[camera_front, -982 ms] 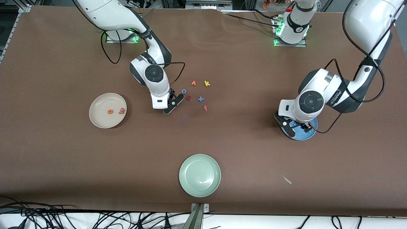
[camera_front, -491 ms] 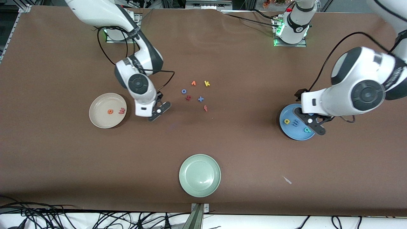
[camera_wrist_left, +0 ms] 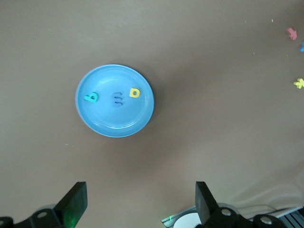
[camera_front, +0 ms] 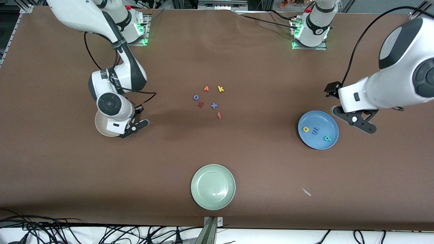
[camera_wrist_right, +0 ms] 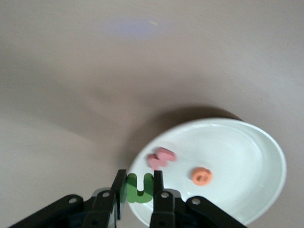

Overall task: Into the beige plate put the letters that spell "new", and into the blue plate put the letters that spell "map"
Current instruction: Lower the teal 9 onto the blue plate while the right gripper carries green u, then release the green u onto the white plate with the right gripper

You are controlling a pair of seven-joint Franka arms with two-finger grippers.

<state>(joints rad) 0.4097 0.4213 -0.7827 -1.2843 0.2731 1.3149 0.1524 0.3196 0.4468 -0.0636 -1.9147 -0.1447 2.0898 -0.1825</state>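
My right gripper is shut on the green n and hangs over the rim of the beige plate. The pinkish-red w and orange e lie in that plate. In the front view the right gripper covers most of the beige plate. The blue plate holds the yellow a, blue m and teal p. My left gripper is open and empty, raised beside the blue plate toward the left arm's end.
Loose letters lie mid-table: orange v, yellow k, blue o, a dark red letter, blue x and a red-orange one. A pale green plate sits near the front edge.
The right arm has carried the green n from the letter cluster to the beige plate. The left gripper has lifted off the blue plate and drawn back, uncovering its three letters.
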